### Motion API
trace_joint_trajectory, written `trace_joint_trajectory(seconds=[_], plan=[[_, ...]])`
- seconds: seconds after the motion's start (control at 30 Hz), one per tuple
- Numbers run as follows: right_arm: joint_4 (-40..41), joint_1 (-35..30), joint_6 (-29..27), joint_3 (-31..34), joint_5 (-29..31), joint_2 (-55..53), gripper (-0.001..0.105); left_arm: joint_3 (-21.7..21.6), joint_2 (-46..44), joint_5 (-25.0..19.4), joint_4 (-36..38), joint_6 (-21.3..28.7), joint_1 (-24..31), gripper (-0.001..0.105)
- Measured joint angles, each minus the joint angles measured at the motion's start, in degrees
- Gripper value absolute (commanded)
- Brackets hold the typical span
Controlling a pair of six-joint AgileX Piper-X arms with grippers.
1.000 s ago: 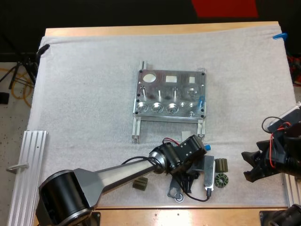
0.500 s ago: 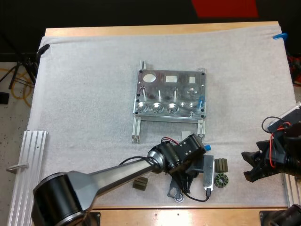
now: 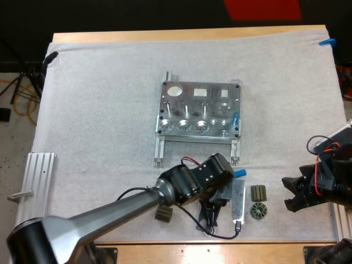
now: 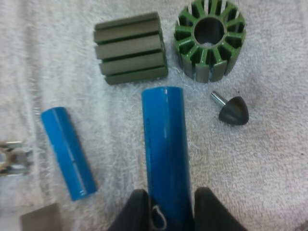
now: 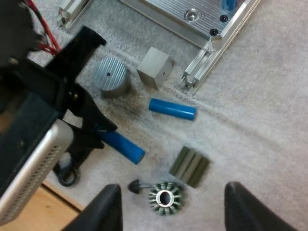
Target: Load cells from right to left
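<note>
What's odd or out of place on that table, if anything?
Nothing looks broken. Loose parts lie scattered near the fixture: a spare blue cell, a ribbed block, a green ring and a small screw knob tipped on its side. The left pincer grips a second cell.

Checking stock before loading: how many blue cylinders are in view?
3. One cylinder held in the left gripper; a loose one on the mat beside it; one standing in the metal fixture. The left arm may hide others.
</note>
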Motion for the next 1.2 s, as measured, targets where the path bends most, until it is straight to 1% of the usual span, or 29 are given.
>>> trace_joint_trajectory(seconds=[0.1, 0.2, 0.3, 0.37, 0.43, 0.57, 0.6, 0.67, 0.77, 0.93, 1.1, 1.17, 1.2], plan=[[-0.1, 0.0, 2.1, 1.4, -2.6, 0.0, 0.047, 0.0, -2.7, -0.9, 0.4, -0.1, 0.9, 0.000], [-0.3, 0.0, 3.9, 3.8, -5.0, 0.0, 0.047, 0.0, -6.0, -1.1, 0.5, -1.3, 3.0, 0.000], [-2.8, 0.0, 6.3, 7.0, -9.3, 0.0, 0.047, 0.0, -8.7, -1.2, 0.5, -2.7, 5.7, 0.000], [-6.4, 0.0, 8.9, 9.5, -13.1, 0.0, 0.047, 0.0, -10.5, -1.4, 0.5, -2.8, 7.3, 0.000], [-9.8, 0.0, 10.3, 10.8, -15.2, 0.0, 0.047, 0.0, -11.6, -1.4, 0.5, -2.7, 8.1, 0.000], [-18.6, 0.0, 14.6, 14.7, -18.6, 0.0, 0.047, -0.1, -13.1, 1.0, 1.4, -2.8, 8.5, 0.000], [-19.3, 0.0, 15.4, 15.4, -19.3, 0.0, 0.047, -0.1, -13.2, 1.1, 1.5, -2.8, 8.5, 0.000], [-23.4, 0.0, 17.6, 18.0, -21.2, 0.0, 0.049, -0.1, -13.4, 2.2, 1.6, -2.8, 8.5, 0.000], [-28.2, 0.0, 21.3, 21.2, -22.1, 0.0, 0.055, -0.1, -13.4, 3.8, 1.9, -2.8, 8.5, 0.000], [-33.3, 0.0, 25.7, 25.5, -22.2, 0.0, 0.055, -0.1, -13.4, 7.3, 1.9, -2.9, 8.5, 0.000], [-35.0, 0.0, 26.5, 26.6, -22.1, 0.1, 0.055, -0.1, -13.4, 9.8, 1.9, -2.9, 8.5, 0.000], [-35.4, 0.0, 26.6, 26.6, -21.9, 0.6, 0.055, -0.1, -13.4, 12.8, 1.9, -2.9, 8.5, 0.000], [-35.5, 0.0, 26.6, 26.6, -21.9, 0.9, 0.055, -0.1, -13.4, 13.6, 1.9, -2.9, 8.5, 0.000]])
